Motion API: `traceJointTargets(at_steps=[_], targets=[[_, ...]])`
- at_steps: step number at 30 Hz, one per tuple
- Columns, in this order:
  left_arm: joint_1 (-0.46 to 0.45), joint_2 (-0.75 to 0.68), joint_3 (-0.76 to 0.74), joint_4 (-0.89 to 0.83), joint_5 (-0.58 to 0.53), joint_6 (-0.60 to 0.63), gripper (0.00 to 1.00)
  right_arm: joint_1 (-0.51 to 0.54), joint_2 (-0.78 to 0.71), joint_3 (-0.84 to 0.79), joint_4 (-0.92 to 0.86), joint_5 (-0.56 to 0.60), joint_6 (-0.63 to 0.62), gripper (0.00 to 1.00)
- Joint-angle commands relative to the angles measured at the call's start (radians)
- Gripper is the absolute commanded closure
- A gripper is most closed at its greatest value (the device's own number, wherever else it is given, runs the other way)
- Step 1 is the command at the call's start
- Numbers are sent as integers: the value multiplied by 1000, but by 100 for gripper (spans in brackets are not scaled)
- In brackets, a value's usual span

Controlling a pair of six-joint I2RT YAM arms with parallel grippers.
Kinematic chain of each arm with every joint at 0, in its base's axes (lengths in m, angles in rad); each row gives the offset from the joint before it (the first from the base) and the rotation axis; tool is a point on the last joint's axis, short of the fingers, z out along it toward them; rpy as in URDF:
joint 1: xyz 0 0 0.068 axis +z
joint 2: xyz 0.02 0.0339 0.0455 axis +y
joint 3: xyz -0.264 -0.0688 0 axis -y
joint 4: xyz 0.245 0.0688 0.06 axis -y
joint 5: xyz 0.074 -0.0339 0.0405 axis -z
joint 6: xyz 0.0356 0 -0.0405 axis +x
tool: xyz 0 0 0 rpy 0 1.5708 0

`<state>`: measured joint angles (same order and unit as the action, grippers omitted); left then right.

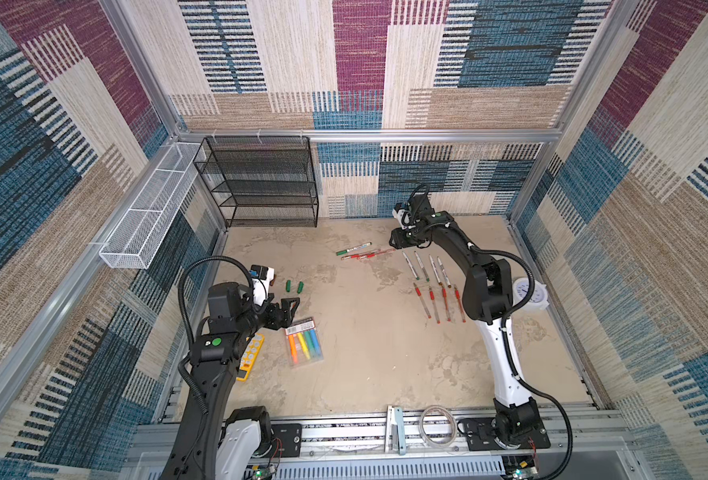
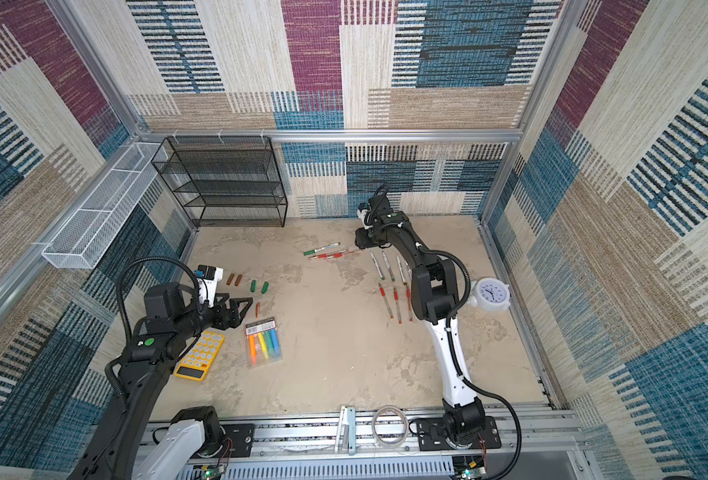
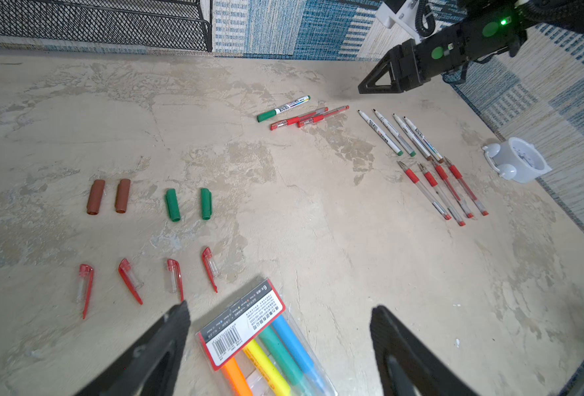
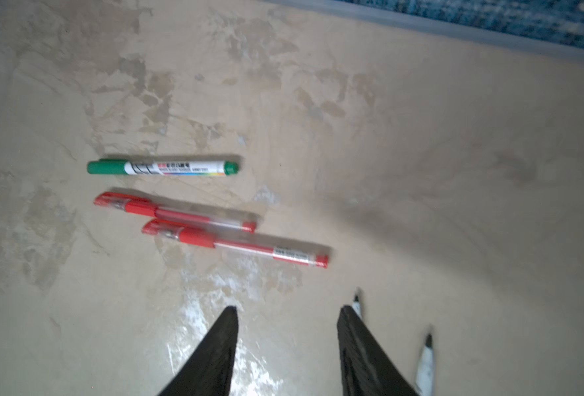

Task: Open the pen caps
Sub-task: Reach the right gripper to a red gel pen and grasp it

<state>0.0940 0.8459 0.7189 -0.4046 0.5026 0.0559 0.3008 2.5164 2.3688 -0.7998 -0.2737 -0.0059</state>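
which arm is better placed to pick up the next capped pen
Right. The right gripper hovers beside the three capped pens, the green marker and two red pens, jaws apart and empty. The left gripper sits far off over the highlighter pack, by the removed caps.

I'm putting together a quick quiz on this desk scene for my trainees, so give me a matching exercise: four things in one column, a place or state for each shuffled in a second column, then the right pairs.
Column one
1. green marker
2. brown caps
3. highlighter pack
4. white clock

Column two
A. lying loose, off their pens, beside two green caps
B. at the right edge of the table
C. cap still on
D. clear wrap with a barcode label at one end

Pairs: 1-C, 2-A, 3-D, 4-B
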Motion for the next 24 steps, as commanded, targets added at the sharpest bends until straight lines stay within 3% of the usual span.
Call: traceJointTargets(at_steps=[1, 5, 8, 17, 24], targets=[[1, -3, -2, 24, 11, 19, 14, -1, 73, 114, -15, -101, 34, 40], [3, 4, 11, 18, -5, 18, 14, -3, 123, 166, 29, -170, 64, 30], [5, 2, -2, 25, 6, 25, 14, -4, 145, 164, 71, -192, 85, 28], [19, 13, -3, 29, 7, 12, 14, -6, 183, 150, 69, -258, 117, 32], [22, 7, -2, 29, 8, 10, 14, -6, 110, 3, 34, -230, 57, 37]])
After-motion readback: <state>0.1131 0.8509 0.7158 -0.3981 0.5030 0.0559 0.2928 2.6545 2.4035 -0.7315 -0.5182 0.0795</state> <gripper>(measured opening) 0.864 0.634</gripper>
